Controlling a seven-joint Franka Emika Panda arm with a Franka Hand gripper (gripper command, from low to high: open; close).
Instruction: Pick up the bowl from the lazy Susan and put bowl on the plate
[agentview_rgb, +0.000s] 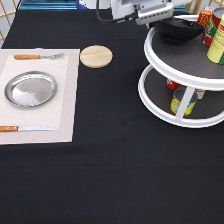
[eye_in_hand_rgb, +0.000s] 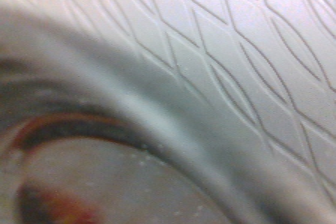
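Note:
The glossy black bowl (agentview_rgb: 177, 31) sits on the top tier of the white lazy Susan (agentview_rgb: 165, 64) at the exterior view's top right. My gripper (agentview_rgb: 154, 21) is at the bowl's left rim, at the exterior view's top edge, and its hand covers where it meets the bowl. The wrist view shows from very close a curved rim, probably the bowl (eye_in_hand_rgb: 90, 165), and the shelf's diamond-patterned surface (eye_in_hand_rgb: 247, 75). The shiny silver plate (agentview_rgb: 30, 89) lies empty on a pale placemat (agentview_rgb: 62, 100) at the exterior view's left.
Cans (agentview_rgb: 216, 35) stand on the top tier to the right of the bowl. More cans (agentview_rgb: 181, 100) stand on the lower tier. A pale wooden disc (agentview_rgb: 96, 56) lies between the placemat and the turntable. A fork (agentview_rgb: 37, 56) and a knife (agentview_rgb: 25, 128) flank the plate.

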